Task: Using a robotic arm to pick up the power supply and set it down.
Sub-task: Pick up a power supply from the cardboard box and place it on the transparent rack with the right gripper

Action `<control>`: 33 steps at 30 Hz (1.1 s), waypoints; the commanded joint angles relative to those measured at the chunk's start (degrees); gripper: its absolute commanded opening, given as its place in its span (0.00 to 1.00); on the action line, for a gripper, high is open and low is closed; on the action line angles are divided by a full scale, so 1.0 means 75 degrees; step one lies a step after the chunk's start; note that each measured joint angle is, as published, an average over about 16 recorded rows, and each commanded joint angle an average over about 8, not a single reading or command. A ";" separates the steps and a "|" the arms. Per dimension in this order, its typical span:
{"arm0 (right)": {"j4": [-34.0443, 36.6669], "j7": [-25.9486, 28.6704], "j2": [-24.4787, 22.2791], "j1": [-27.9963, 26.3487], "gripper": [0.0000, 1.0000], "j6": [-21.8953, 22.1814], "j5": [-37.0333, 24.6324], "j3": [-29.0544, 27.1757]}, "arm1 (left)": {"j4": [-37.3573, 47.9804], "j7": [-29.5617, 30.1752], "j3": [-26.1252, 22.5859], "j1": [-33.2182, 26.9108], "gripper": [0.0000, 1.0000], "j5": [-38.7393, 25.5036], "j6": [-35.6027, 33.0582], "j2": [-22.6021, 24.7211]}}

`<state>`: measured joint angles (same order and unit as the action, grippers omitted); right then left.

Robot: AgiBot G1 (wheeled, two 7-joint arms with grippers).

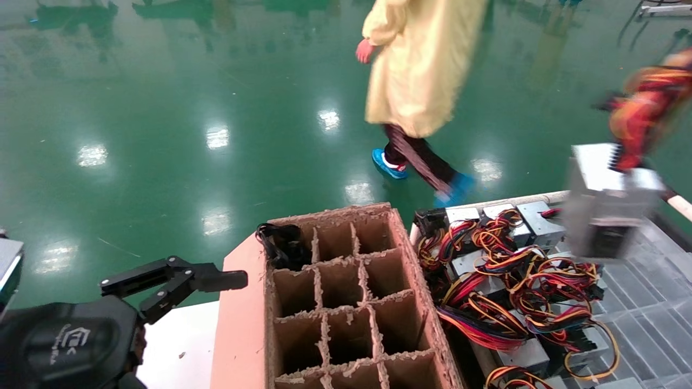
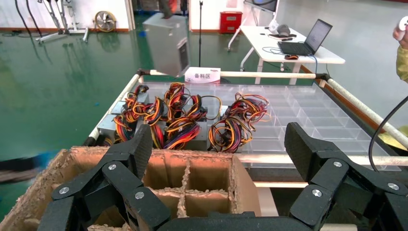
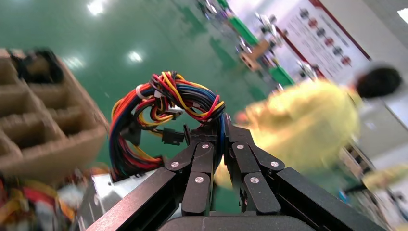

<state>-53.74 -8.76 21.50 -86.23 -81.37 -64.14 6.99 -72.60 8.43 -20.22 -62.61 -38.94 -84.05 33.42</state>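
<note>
The power supply [image 1: 605, 200], a small grey metal box, hangs in the air at the right, above the far edge of the clear tray [image 1: 651, 302]. Its coiled bundle of red, orange, yellow, black and blue wires [image 3: 163, 110] rises above it. My right gripper [image 3: 220, 126] is shut on that bundle, and the grey box [image 3: 108, 199] dangles beneath. The left wrist view shows the same box [image 2: 168, 43] raised beyond the tray. My left gripper [image 1: 173, 281] sits low at the left beside the cardboard box, open wide, with nothing between its fingers [image 2: 139, 149].
A cardboard box with divider cells [image 1: 346, 302] stands in the middle, with a black cable [image 1: 281, 246] in its far-left cell. Several other grey units with sprawling wires [image 1: 513, 281] lie in the tray. A person in a yellow coat [image 1: 421, 70] walks across the green floor.
</note>
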 commanded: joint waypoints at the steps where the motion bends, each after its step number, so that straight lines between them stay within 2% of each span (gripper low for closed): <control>1: 0.0420 -0.0294 -0.0326 0.0042 0.00 -0.0259 0.0072 -0.0117 | 0.0000 0.0000 0.0000 0.0000 1.00 0.0000 0.0000 0.0000; 6: 0.1494 -0.0887 -0.0798 0.0011 0.00 -0.0755 -0.0135 -0.0072 | 0.0000 0.0000 -0.0001 0.0000 1.00 0.0000 0.0000 0.0000; 12: 0.2523 -0.1627 -0.0973 -0.0089 0.00 -0.0974 -0.0606 0.0157 | 0.0000 -0.0001 -0.0001 0.0000 1.00 0.0001 0.0001 0.0000; 24: 0.3959 -0.2766 -0.0607 -0.0293 0.00 -0.1060 -0.1539 0.0837 | 0.0000 -0.0001 -0.0002 -0.0001 1.00 0.0002 0.0001 -0.0001; 33: 0.4465 -0.2981 -0.0125 -0.0566 0.00 -0.1202 -0.1785 0.1220 | 0.0000 -0.0002 -0.0003 -0.0001 1.00 0.0002 0.0001 -0.0001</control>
<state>-20.49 -30.90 20.40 -90.40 -90.25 -77.35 16.15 -72.60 8.41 -20.24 -62.61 -38.92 -84.04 33.41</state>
